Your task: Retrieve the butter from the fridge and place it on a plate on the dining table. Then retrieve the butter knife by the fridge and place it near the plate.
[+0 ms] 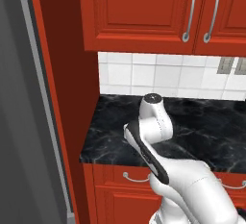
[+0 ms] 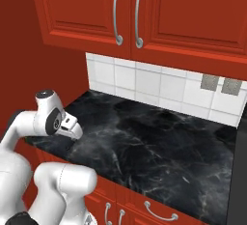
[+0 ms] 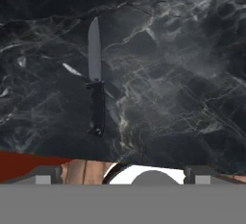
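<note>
On black marble counter (image 3: 168, 74), unlabelled butter knife (image 3: 96, 81).

Arm folded at the elbow, forearm raised, wrist bent forward and down. Gripper (image 2: 73, 133) hangs below the wrist, pointing downward. Finger spacing not discernible; nothing seen between the tips.

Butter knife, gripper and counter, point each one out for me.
butter knife (image 3: 96, 107), hand view, on its black handle.
gripper (image 2: 76, 133), right base view, between its fingertips.
counter (image 2: 159, 142), right base view, on its bare marble top.
</note>
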